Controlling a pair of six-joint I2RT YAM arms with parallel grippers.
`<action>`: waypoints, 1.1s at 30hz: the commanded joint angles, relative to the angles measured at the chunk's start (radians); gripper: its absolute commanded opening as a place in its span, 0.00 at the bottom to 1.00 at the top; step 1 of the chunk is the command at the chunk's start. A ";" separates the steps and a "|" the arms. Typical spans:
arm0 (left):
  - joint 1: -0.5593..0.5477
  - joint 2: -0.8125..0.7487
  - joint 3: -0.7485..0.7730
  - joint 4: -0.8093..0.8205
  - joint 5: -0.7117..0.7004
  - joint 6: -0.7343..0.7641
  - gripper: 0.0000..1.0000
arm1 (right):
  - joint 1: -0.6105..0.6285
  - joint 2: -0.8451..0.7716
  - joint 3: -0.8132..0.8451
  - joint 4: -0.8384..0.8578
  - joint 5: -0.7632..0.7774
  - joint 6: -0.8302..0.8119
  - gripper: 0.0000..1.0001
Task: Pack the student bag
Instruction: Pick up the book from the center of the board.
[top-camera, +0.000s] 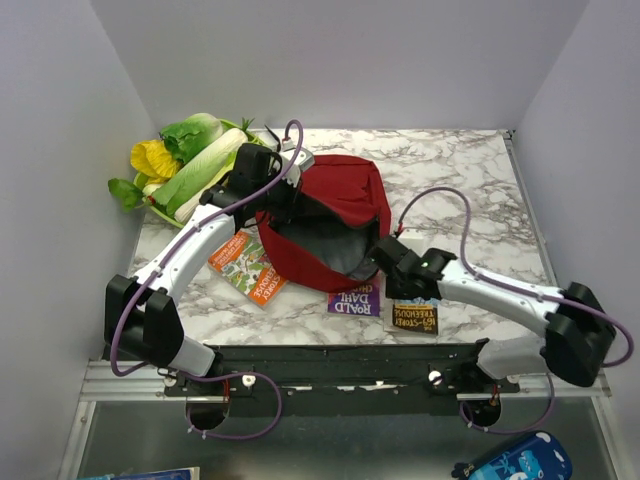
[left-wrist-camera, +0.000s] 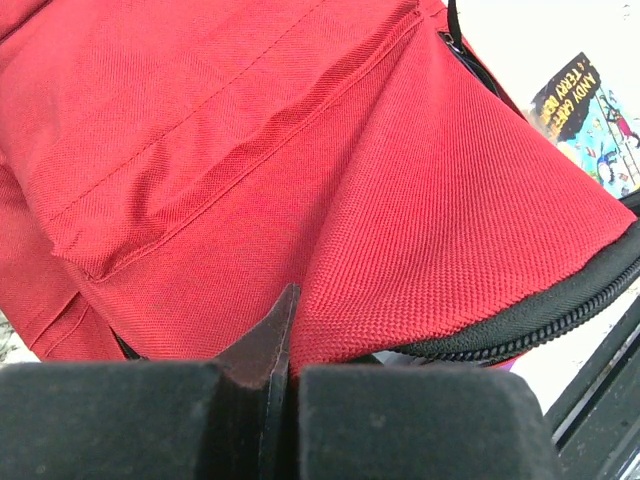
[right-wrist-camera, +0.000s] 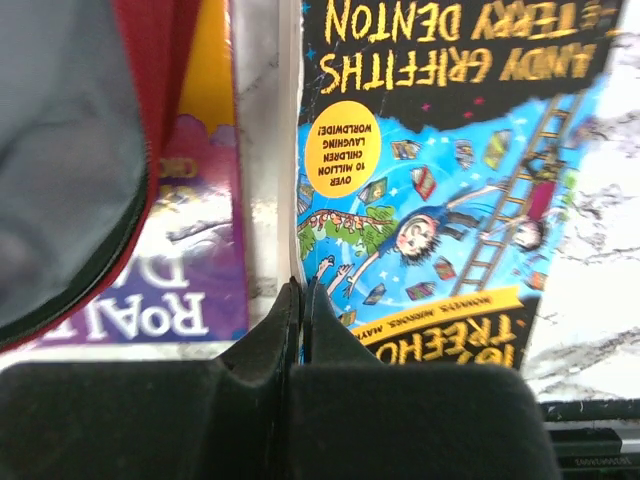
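left gripper (left-wrist-camera: 283, 335): fingers are pressing together with a fold of red fabric running into the tips. I am reading this as clamped on the student bag (top-camera: 340, 195) at its far-left rim.
right gripper (right-wrist-camera: 298, 310): fingers are sitting together at the edge of the Treehouse book (right-wrist-camera: 450, 200), just off the bag's near-right rim. Whether the cover is pinched between them I cannot tell.
student bag: lying mid-table (top-camera: 470, 190), mouth gaping toward the arm bases, grey lining showing.
reason for left hold: pinching the rim is likely propping the mouth open so that a book can be slid in.
reason for right position: the gripper is closing at the book edge nearest the bag. A flat book is offering no other purchase, so it is probably going for that edge to lift it.
Roald Dahl book (top-camera: 354, 302): lying flat at the bag's near rim, its far edge hidden by that rim, just beside the Treehouse book.
orange book (top-camera: 247, 265): lying at the bag's near-left, beneath the left arm.
vegetables (top-camera: 190, 160): sitting beyond the bag's far-left side, taking no part in the packing.
progress: judging it early, as no item is showing on the visible lining and three books are waiting outside the bag.
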 joint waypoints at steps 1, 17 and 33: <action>0.009 -0.032 -0.008 -0.030 0.040 0.009 0.00 | 0.003 -0.184 0.021 -0.085 0.066 0.072 0.01; 0.007 -0.061 -0.037 -0.016 0.057 0.003 0.00 | 0.008 -0.362 0.279 -0.237 0.184 -0.028 0.01; 0.004 -0.054 -0.050 0.004 0.065 -0.020 0.00 | 0.107 -0.253 0.738 -0.178 -0.024 -0.131 0.00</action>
